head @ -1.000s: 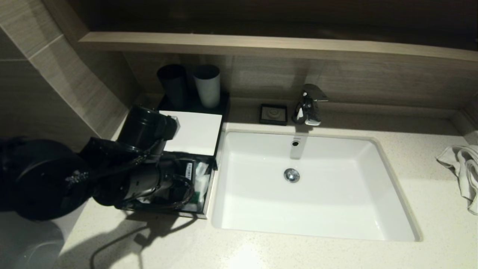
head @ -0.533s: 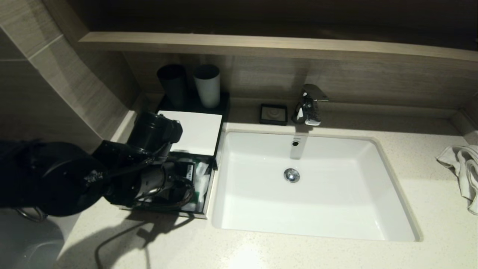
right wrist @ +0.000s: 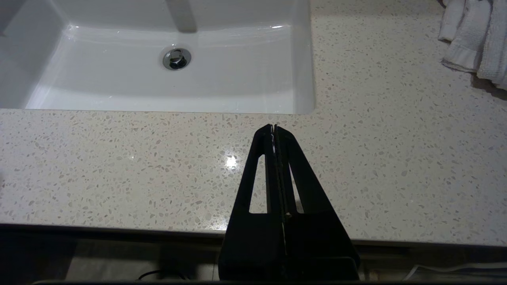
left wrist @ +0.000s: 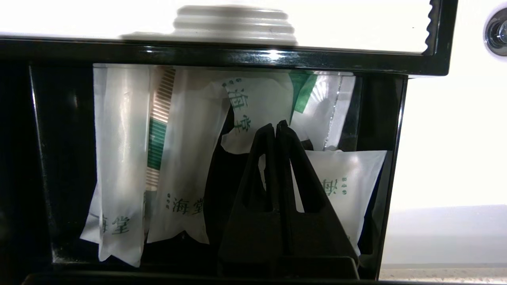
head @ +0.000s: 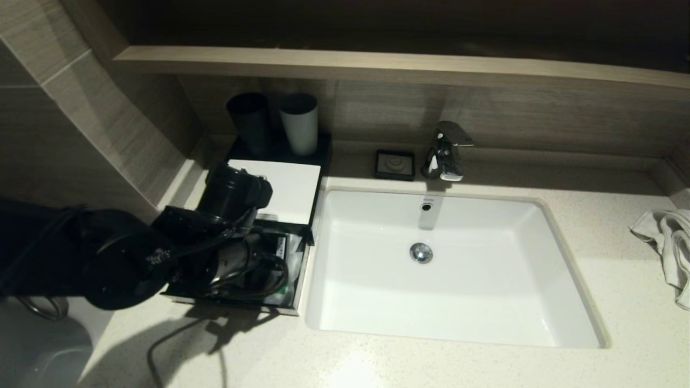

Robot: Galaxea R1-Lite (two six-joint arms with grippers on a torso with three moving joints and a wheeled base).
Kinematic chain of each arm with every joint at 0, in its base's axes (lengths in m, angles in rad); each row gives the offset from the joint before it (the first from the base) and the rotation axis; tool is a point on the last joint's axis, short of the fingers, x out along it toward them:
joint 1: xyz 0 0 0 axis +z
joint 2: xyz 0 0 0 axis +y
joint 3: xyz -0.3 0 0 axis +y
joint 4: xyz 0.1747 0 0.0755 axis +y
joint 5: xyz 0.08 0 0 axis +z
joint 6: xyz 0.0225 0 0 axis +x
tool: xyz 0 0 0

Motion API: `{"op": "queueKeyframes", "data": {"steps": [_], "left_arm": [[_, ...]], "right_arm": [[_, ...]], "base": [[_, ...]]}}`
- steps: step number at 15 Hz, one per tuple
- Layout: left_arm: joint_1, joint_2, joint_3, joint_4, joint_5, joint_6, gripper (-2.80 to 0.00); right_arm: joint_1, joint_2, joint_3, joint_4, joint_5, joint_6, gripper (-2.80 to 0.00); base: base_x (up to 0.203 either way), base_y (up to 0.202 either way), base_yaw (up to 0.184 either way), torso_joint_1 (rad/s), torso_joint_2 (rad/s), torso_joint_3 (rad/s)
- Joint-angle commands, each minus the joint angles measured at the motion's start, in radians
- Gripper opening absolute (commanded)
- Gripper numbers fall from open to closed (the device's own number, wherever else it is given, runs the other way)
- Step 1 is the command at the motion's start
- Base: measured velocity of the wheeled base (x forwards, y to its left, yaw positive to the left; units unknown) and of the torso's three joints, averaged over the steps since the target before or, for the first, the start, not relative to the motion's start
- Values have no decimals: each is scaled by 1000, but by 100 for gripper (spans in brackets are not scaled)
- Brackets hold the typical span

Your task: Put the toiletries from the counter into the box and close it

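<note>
Toiletries: light, soft, slippery packets in open box drawer; left end effector closed empty above; push drawer front.

We see a black cup and a grey cup side by side at the back wall, a small black soap dish just beside the chrome faucet, a white towel crumpled at far right, and a wooden shelf above.
</note>
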Motion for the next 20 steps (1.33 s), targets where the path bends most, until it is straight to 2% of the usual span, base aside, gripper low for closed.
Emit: {"op": "queueKeyframes", "data": {"steps": [1, 10, 14, 20], "left_arm": [[3, 15, -1, -3, 3, 5, -280], [14, 28, -12, -18, 5, 20, -280], [13, -21, -10, -8, 4, 21, -280], [9, -130, 2, 74, 4, 32, -280]], "right_arm": [[0, 1, 0, 0, -1, 0, -280], [0, 1, 0, 0, -1, 0, -280], [0, 1, 0, 0, 1, 0, -280], [0, 2, 0, 0, 0, 0, -280]], "base": [[0, 0, 0, 0, 0, 0], [0, 0, 0, 0, 0, 0], [0, 0, 0, 0, 0, 0], [0, 0, 0, 0, 0, 0]]}}
